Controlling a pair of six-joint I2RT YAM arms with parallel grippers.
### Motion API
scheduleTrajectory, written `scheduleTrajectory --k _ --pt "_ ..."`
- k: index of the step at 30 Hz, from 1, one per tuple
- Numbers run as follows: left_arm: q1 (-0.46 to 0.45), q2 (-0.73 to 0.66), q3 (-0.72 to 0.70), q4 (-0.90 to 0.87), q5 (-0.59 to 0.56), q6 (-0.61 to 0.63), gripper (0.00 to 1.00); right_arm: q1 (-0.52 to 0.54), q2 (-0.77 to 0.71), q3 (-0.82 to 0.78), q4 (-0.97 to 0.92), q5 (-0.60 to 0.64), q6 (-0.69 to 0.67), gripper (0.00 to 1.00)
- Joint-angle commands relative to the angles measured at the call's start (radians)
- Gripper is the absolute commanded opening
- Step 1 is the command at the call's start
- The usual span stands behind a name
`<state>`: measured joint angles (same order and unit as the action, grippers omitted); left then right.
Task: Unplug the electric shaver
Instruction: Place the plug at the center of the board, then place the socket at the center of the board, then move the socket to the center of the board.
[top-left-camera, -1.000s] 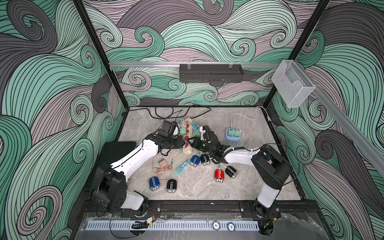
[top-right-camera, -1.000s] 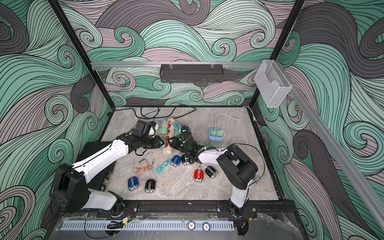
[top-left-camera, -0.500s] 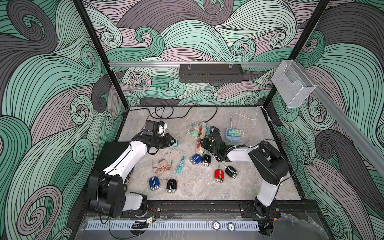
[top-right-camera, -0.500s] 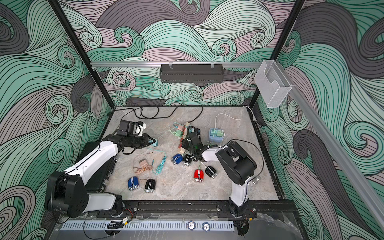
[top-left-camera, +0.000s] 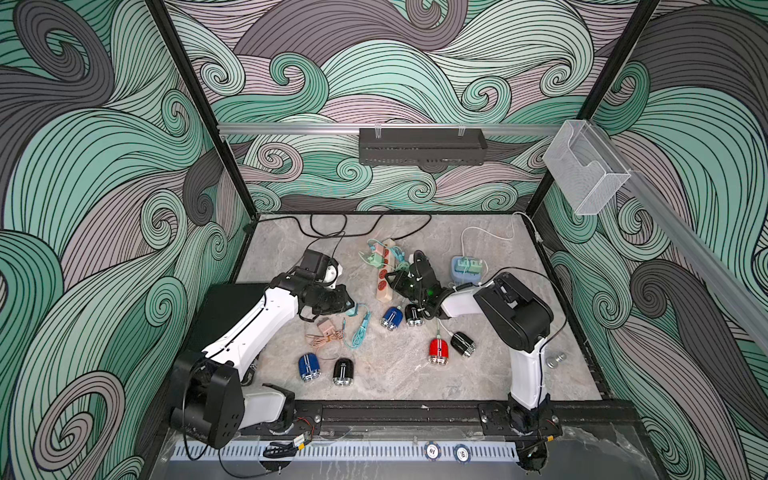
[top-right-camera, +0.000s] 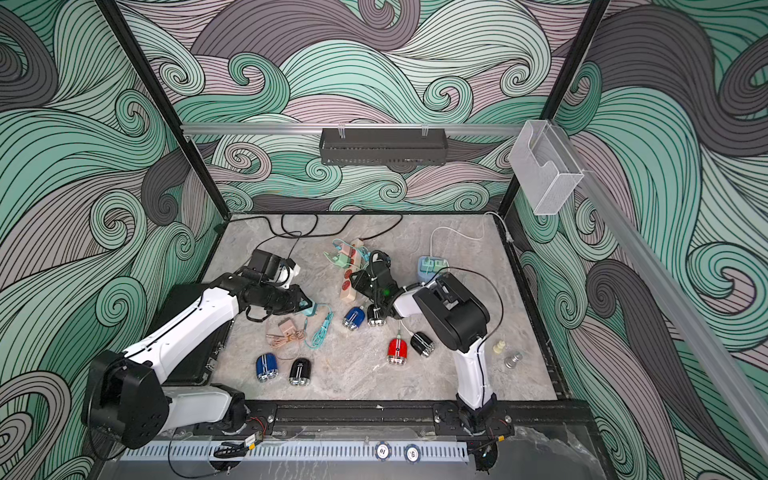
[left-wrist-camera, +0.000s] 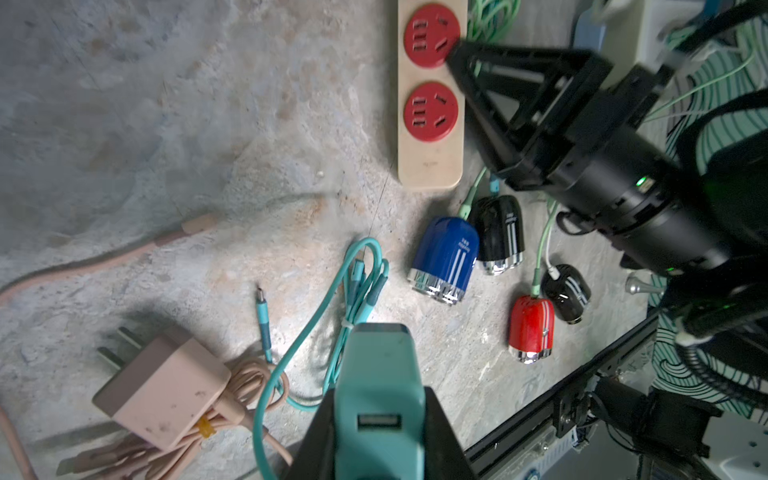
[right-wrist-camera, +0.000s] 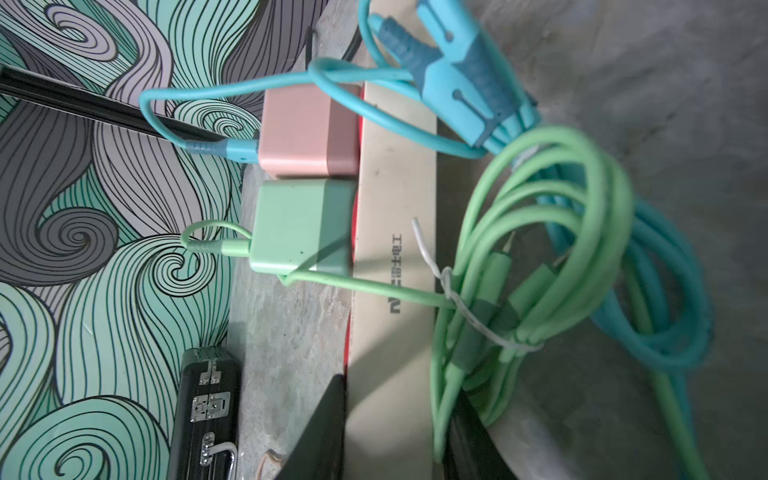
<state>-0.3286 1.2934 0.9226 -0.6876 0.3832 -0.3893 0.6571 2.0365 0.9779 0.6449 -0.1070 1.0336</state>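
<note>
On the table (top-left-camera: 399, 388), near the middle, power strip (top-left-camera: 382, 291) laid front to back, near end between the right gripper's (top-left-camera: 392, 279) jaws. Plugged into its far half, far adapter (right-wrist-camera: 307, 129) just beside nearer adapter (right-wrist-camera: 301, 226). Just before its near end, left shaver (top-left-camera: 390, 318) touching right shaver (top-left-camera: 413, 314). Farther forward to the right, a shaver pair (top-left-camera: 438, 351); front left, a second shaver pair (top-left-camera: 308, 368). Left of the strip, loose adapter (left-wrist-camera: 378, 365) in the left gripper (top-right-camera: 305, 306), behind a corded plug (top-left-camera: 325, 326) and cable bundle (top-left-camera: 360, 330). Right of the strip, socket cube (top-left-camera: 467, 270). Along the left edge, case (top-left-camera: 224, 303)
</note>
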Motion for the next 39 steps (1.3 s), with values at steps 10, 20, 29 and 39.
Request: scheduleTrajectory --k 10,20,29,39 --pt "-0.065 0.099 -0.051 -0.008 -0.092 -0.052 0.24 0.023 0.072 0.106 0.041 -0.064 0.085 0.19" --pt "-0.069 0.122 0.054 0.063 -0.100 -0.059 0.62 0.029 0.031 0.091 -0.057 -0.031 0.054 0.43" --pt "-0.097 0.346 0.220 0.143 -0.181 0.009 0.64 0.023 -0.095 0.026 -0.196 0.006 -0.016 0.50" --pt "-0.109 0.517 0.327 0.107 -0.406 0.078 0.56 0.018 -0.231 -0.034 -0.311 0.016 -0.111 0.34"
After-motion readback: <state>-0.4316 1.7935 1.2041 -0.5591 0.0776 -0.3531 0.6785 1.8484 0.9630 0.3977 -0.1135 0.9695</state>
